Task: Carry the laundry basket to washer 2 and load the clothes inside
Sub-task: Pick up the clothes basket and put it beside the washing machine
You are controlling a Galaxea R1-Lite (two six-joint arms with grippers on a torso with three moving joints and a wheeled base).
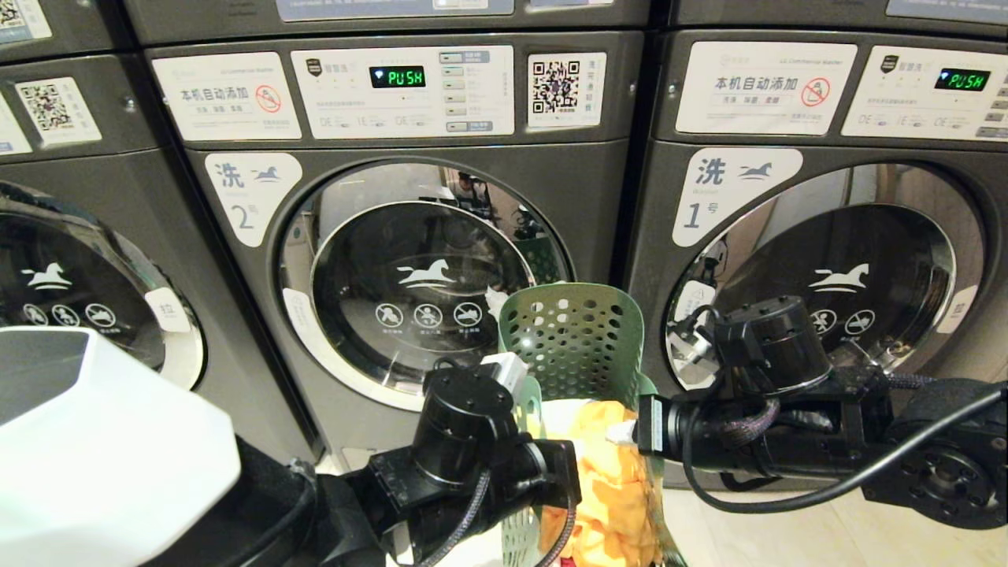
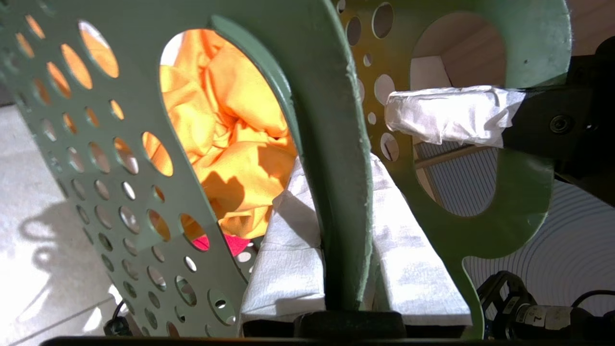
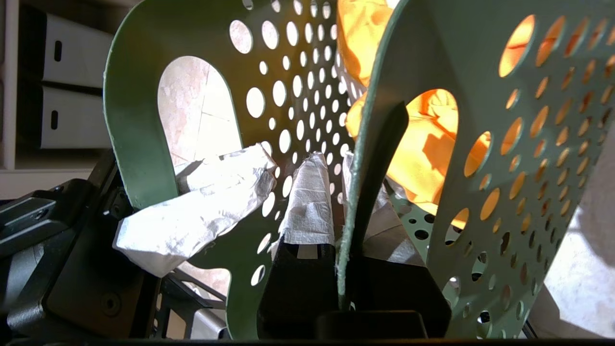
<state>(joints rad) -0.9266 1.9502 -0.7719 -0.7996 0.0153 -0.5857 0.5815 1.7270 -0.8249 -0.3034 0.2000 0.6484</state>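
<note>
The left claw (image 2: 348, 269) and right claw (image 3: 343, 230) each pinch the basket (image 1: 579, 339) rim between them — stiff thin plastic, light. The clothes (image 1: 610, 465) inside are soft.

Floor (image 1: 827, 535): pale tiles are showing below the machines.
On it: washer 2 (image 1: 409, 268) and its neighbouring washer (image 1: 827, 260) are standing side by side.

Basket (image 1: 579, 339) base cut off — pink-red garment (image 2: 230, 244) mostly buried
</note>
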